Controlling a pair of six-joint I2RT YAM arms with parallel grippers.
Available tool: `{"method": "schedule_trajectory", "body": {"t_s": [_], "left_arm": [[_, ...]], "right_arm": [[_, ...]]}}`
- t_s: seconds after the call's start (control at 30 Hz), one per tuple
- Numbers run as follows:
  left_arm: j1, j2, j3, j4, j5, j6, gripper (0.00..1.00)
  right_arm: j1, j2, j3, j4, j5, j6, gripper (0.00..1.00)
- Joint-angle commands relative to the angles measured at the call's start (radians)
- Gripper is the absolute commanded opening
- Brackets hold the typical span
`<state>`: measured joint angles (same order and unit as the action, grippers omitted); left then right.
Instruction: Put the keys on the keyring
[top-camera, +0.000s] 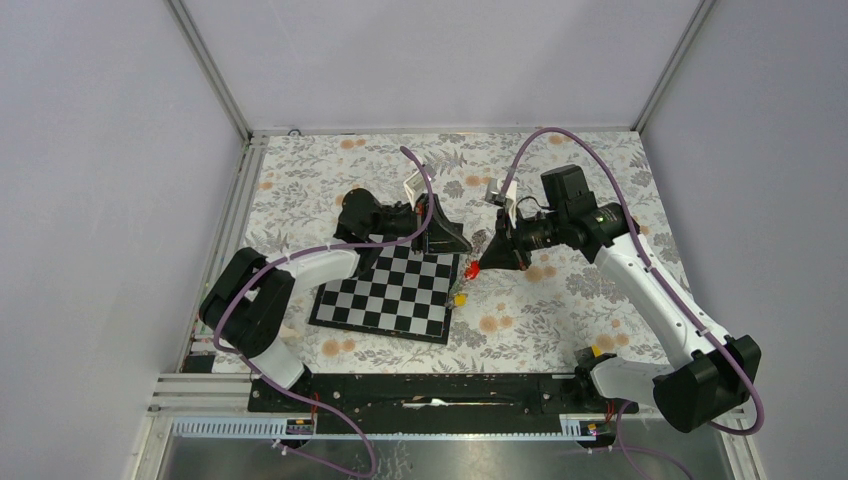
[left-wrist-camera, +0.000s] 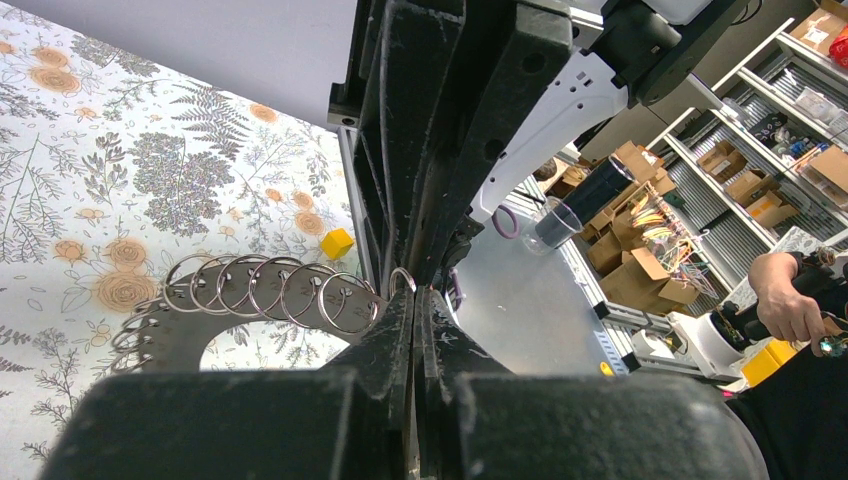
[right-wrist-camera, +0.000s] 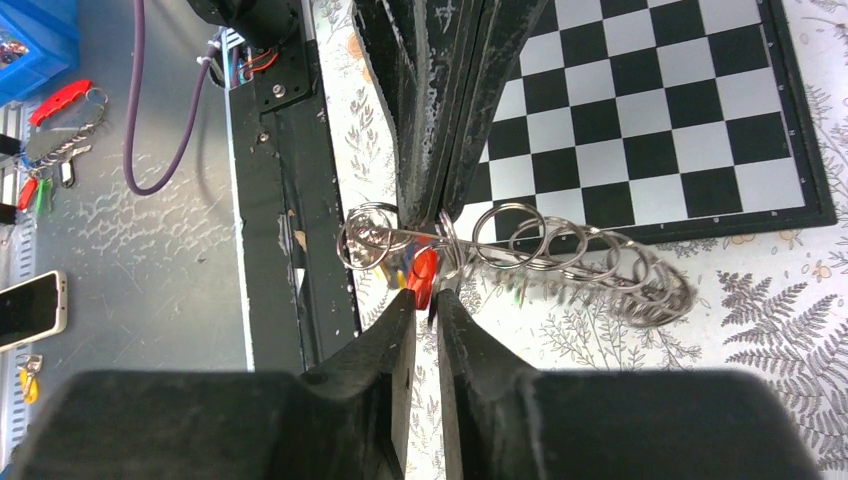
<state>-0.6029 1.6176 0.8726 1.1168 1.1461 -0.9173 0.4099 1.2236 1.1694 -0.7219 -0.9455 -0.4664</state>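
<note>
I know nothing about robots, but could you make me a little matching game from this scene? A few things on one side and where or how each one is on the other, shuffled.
Things:
1. black-and-white chessboard
2. red plastic tag
3. small yellow plastic tag
4. row of silver wire rings

Places or states:
A. hanging from the keyring
B. pinched at the tips of the right gripper
C. lying flat, squares facing up
D. strung side by side in a line

Pairs: 1-C, 2-B, 3-A, 4-D.
</note>
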Motion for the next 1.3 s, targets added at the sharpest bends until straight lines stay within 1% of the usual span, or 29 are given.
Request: {"method": "schedule_trajectory", "body": {"t_s": [0.0, 0.13, 0.23, 0.43, 1.03, 1.13, 1.27], "left_arm": [[0.008, -0.052, -0.007, 0.086, 0.005, -0.002, 0.0], [0.008, -0.054, -0.01, 0.087, 0.012, -0.003, 0.0], [0.009, -0.053, -0.011, 0.087, 0.015, -0.004, 0.0], [0.006, -0.055, -0.008, 0.087, 0.022, -0.008, 0.0], [-0.003, -0.053, -0.006, 0.09, 0.028, -0.016, 0.0], [-0.003, -0.053, -0.006, 0.09, 0.027, -0.017, 0.0], [-0.003, -0.05, -0.004, 0.097, 0.027, -0.022, 0.0]], "right_arm": [[-0.008, -0.019, 0.064, -0.029, 0.025, -0.019, 0.24], [-0.012, -0.025, 0.079, -0.033, 0.037, -0.025, 0.35], [-0.014, -0.027, 0.105, -0.046, 0.042, -0.031, 0.39], [-0.014, -0.008, 0.144, -0.048, 0.025, -0.031, 0.38], [-0.013, 0.059, 0.109, 0.039, -0.067, 0.002, 0.41], [-0.013, 0.061, 0.102, 0.047, -0.087, 0.009, 0.39], [-0.011, 0.061, 0.091, 0.049, -0.099, 0.008, 0.32]]}}
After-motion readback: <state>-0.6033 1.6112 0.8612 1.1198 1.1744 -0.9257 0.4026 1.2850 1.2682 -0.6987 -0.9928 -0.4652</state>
